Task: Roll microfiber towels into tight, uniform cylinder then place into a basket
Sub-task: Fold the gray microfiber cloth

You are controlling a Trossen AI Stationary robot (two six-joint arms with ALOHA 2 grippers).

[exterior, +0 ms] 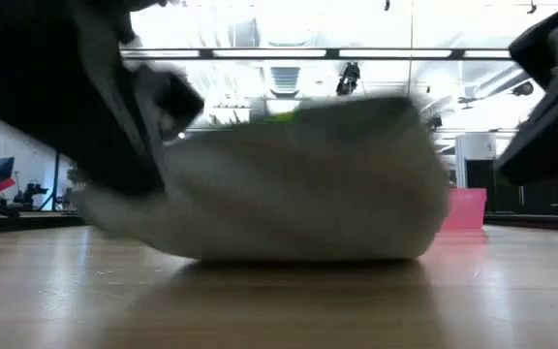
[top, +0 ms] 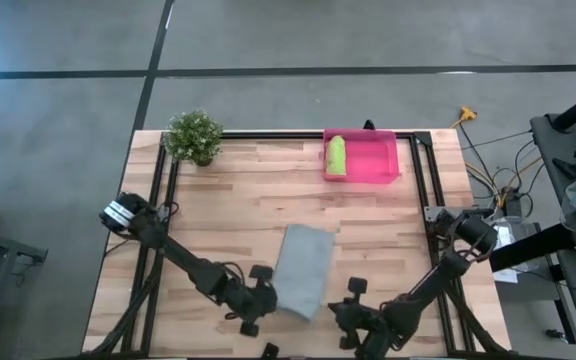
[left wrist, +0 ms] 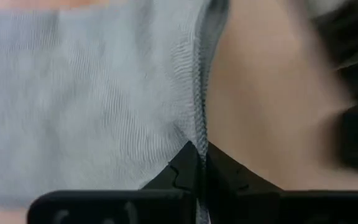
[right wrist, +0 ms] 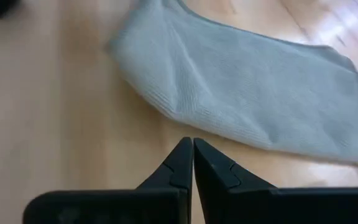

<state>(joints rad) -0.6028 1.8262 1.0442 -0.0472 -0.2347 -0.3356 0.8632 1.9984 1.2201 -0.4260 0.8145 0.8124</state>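
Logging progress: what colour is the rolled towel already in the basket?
Lime green rolled towel, lying in the pink basket; the high view shows it best.

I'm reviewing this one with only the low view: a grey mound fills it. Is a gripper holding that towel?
Observer: Yes. The left wrist view shows the left gripper shut on the grey towel at its hem.
Operator: And the right one?
Observer: The right gripper is shut and holds nothing, just short of the towel's fold.
Operator: Anything in the basket?
Observer: The lime green towel, rolled, lies at the left end of the pink basket.
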